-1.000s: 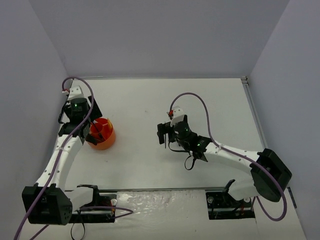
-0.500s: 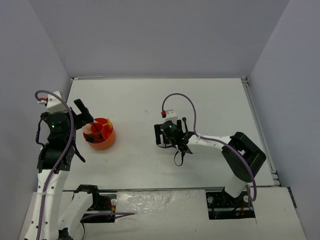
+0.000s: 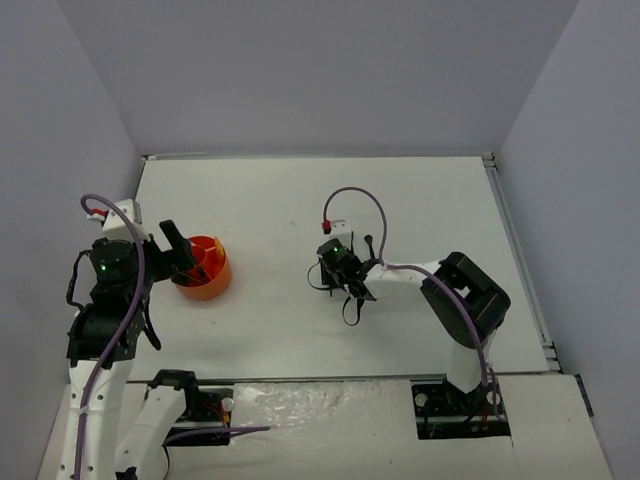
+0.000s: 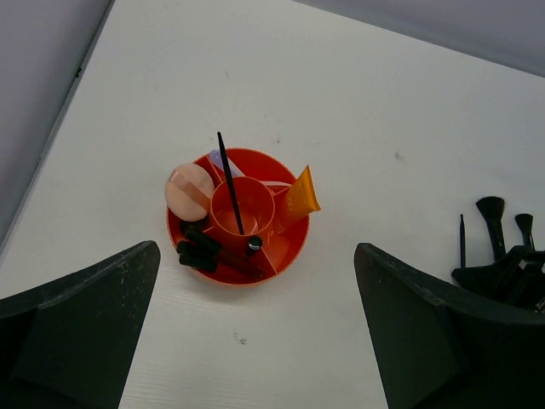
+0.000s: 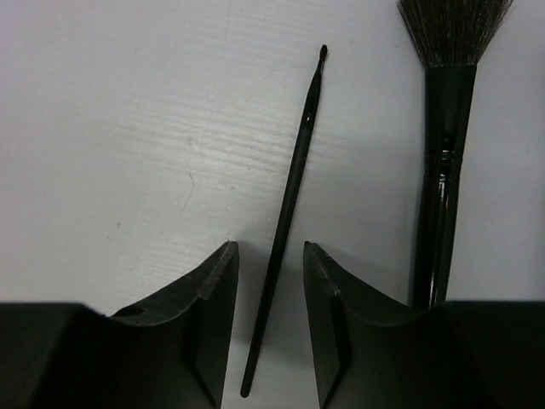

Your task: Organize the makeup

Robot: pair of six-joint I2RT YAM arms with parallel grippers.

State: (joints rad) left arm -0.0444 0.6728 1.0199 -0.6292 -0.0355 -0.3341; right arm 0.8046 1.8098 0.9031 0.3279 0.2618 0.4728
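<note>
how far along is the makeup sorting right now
Done: the orange tub already holds a pink puff, an orange tube, a thin black pencil standing in its centre cup and dark pieces in front. In hand: the right end effector straddles a thin black brush lying on the table, fingers not yet touching it. Left: that brush, the fluffy brush beside it, and a smaller brush.

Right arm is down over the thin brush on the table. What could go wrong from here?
1. The thin black brush lies flat on the table between the jaws of the right gripper, with a gap on either side. A stick this slim may roll or slip out on closing.
2. The large powder brush lies close beside one jaw and could be nudged or pinched along with it.
</note>
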